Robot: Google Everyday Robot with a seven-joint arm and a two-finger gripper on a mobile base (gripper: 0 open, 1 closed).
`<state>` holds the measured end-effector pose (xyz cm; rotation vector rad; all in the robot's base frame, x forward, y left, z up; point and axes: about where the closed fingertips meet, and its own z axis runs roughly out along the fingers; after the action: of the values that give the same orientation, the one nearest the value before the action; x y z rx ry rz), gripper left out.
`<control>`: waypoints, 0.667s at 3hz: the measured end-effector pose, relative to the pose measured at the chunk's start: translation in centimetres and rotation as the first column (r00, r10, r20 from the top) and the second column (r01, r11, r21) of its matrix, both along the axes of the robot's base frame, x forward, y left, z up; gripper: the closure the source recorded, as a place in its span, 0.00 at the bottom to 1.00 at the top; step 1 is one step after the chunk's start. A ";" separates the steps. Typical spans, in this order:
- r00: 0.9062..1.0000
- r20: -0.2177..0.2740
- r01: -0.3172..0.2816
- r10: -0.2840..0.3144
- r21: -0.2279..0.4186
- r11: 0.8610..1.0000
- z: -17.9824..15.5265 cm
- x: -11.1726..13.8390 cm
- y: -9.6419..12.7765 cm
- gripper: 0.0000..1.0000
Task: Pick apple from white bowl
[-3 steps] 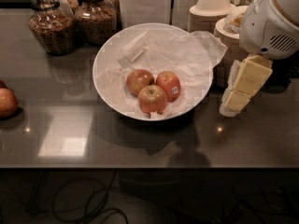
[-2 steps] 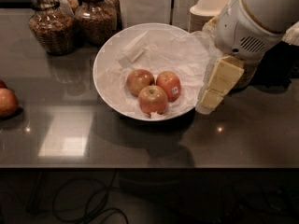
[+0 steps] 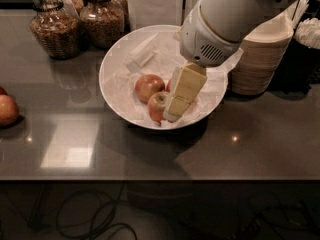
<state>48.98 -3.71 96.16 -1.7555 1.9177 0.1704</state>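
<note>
The white bowl (image 3: 116,59) is wide and shallow, lined with crumpled white paper, and sits mid-counter. The apple (image 3: 148,87), red with a yellowish blush, lies at the left of a cluster in the bowl. A second apple (image 3: 156,106) lies in front of it. A third apple (image 3: 169,85) is mostly hidden behind my gripper. My gripper (image 3: 172,115), cream-coloured under a white arm housing (image 3: 215,29), is still above the bowl just right of the front apple and right of the apple.
Two glass jars (image 3: 50,26) (image 3: 102,14) stand at the back left. Stacked beige paper bowls (image 3: 260,59) stand right of the bowl, close to my arm. Another apple (image 3: 7,110) lies at the counter's left edge. The counter's front edge (image 3: 160,179) runs below.
My gripper has moved left from beside the bowl's right rim to over the bowl, coming down next to the apples. The apples have not moved.
</note>
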 end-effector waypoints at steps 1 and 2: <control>1.000 0.000 0.000 0.000 0.001 1.000 0.0 0.0 0.0 0.00; 1.000 -0.013 0.007 -0.006 0.068 0.998 -0.9 0.8 1.0 0.00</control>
<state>49.74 -2.66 95.31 -1.7068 1.9045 0.2428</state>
